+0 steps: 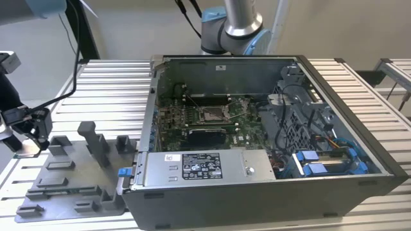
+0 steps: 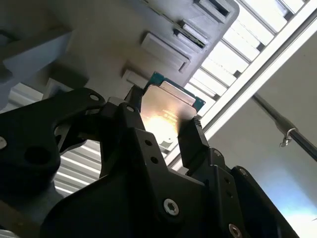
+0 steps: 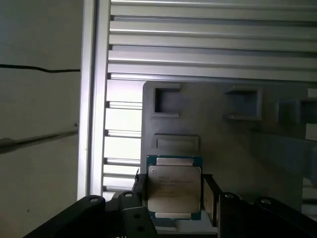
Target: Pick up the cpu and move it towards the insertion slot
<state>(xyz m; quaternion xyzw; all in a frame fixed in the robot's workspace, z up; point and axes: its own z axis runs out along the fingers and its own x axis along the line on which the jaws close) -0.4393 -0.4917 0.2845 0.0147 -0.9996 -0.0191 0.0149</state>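
In the exterior view I have the gripper at the outer corner of the grey tray, the corner farthest from the open computer case, low over the table. The insertion slot sits on the green board inside that case, well apart from the tray toward the exterior view's right, its dark centre bare. Between tray and slot stand the tray's upright posts and the case's side wall nearest the tray, so I judge those are what stands in the way. A silver box beside the tray and a blue-clipped drive cage further from it crowd the case. In the second wrist view the cpu is clamped by its edges between the two black fingers, silvery face to the camera, with the tray's pockets behind it and seemingly apart from it. In the first wrist view the grip reads cleanly: the gripper is narrowed onto the chip, and the cpu hangs level over the tray's outer edge, just beside a rectangular recess. My reading is that the pick is done, the cpu looks lifted just clear of the tray, and nearly all the travel to the slot is left.
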